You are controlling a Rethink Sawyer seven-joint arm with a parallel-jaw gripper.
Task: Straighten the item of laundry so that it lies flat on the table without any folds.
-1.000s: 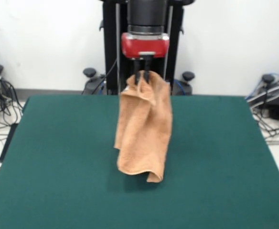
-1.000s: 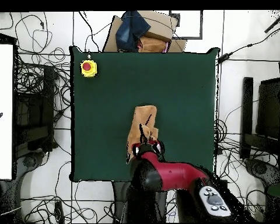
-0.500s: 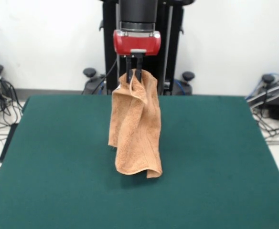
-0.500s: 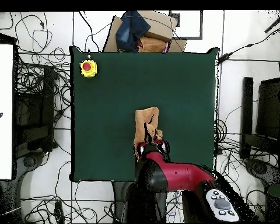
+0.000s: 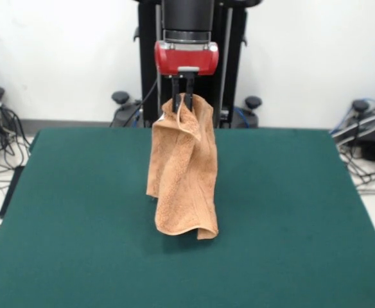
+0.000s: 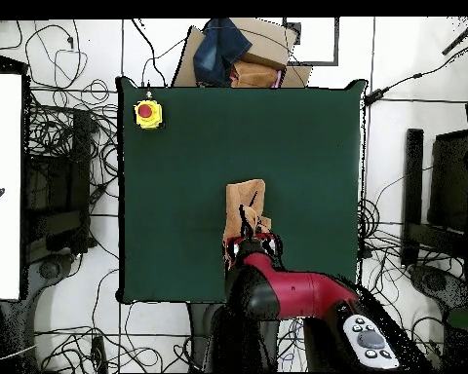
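Since a moment ago, hardly anything is shifting: the gripper (image 5: 185,97) is still pinching the towel (image 5: 182,173) by its top edge. No label or writing is showing anywhere on it. It is hanging as a crumpled, folded orange-tan drape, long axis straight up and down, its curled bottom hem brushing or just clearing the middle of the green table (image 5: 290,212). A yellow button box (image 6: 147,114) is sitting at one table corner.

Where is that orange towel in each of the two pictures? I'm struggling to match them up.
Front view: the towel hangs at the centre, pinched at its top by the gripper.
Overhead view: the towel is a narrow tan shape just below the centre of the table.
Shared landmark: the red-headed gripper, gripping the towel in both.
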